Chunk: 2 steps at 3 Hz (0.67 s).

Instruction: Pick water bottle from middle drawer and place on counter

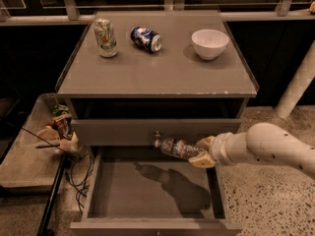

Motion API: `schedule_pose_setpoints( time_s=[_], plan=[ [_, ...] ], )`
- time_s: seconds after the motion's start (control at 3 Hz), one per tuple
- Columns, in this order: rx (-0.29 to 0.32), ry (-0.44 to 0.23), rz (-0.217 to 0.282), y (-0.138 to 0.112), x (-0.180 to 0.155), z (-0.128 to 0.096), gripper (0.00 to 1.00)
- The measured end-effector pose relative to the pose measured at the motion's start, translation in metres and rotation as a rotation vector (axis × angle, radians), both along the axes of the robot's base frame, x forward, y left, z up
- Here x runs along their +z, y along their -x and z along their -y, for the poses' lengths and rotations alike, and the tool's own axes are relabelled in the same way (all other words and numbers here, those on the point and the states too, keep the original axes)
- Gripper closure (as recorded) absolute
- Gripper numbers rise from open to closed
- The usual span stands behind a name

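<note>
Right, the water bottle [176, 148] is off the drawer floor, lying sideways in the air with its white cap pointing left, just beside the small knob [157, 133] on the closed drawer front [113, 132] above. The gripper [199, 151] comes in from the right and its pale fingers [204, 142] pinch the bottle's base end, one above and one below. Under them the middle drawer [147, 195] stands pulled out, its flat grey floor carrying their shadow. Up top, the counter [157, 73] holds an upright green-and-white can [105, 37], a dark blue can [146, 38] on its side and a white bowl [210, 43]. A low side table [24, 156] with clutter sits at the left.
</note>
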<state>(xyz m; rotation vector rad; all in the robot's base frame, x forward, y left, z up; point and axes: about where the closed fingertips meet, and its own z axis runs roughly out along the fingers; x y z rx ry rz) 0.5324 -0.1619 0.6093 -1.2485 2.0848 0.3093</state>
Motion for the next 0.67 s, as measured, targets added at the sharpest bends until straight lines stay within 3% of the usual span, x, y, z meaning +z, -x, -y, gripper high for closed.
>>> schedule_pose_setpoints(
  time_s=[0.33,0.67],
  plan=[
    [0.001,0.021,0.035,-0.003,0.0223,0.0009,1.0],
    [0.001,0.021,0.035,-0.003,0.0223,0.0008,1.0]
  ],
)
